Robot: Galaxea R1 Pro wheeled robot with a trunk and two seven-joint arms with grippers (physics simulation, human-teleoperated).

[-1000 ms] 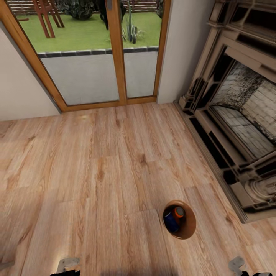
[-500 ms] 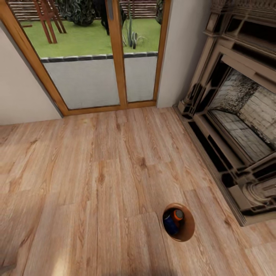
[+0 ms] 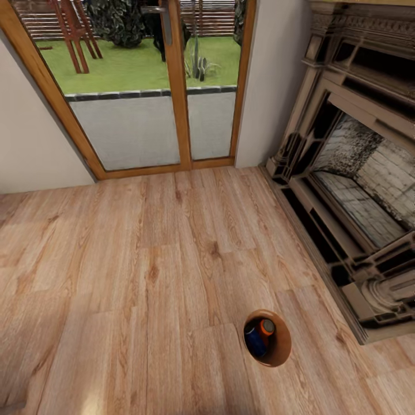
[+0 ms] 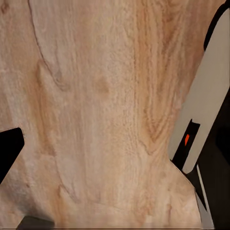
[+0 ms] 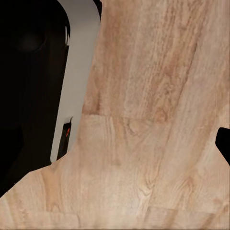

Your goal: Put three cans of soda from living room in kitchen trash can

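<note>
The trash can (image 3: 284, 347) stands on the wood floor near the fireplace, seen from above with its orange-brown inside showing. Inside it lie a blue can of soda (image 3: 254, 340) and an orange can of soda (image 3: 266, 327) with a silver top. Whether a third can lies under them is hidden. In the left wrist view one black fingertip (image 4: 9, 149) sits at the picture's edge over bare floor, with nothing beside it. In the right wrist view a black fingertip (image 5: 224, 142) shows the same way, also over bare floor.
The brick-and-stone fireplace (image 3: 357, 190) fills the right side, its hearth edge close to the bin. Wood-framed glass doors (image 3: 173, 86) onto a lawn stand at the back, beside pale walls. Open wood floor (image 3: 127, 276) spreads left. The robot's pale body panel (image 4: 206, 105) shows beside the left wrist.
The whole head view has shifted as the camera moved, showing more of the doors. The arm parts at the bottom edge a second ago have left the picture. The bin and cans stay put.
</note>
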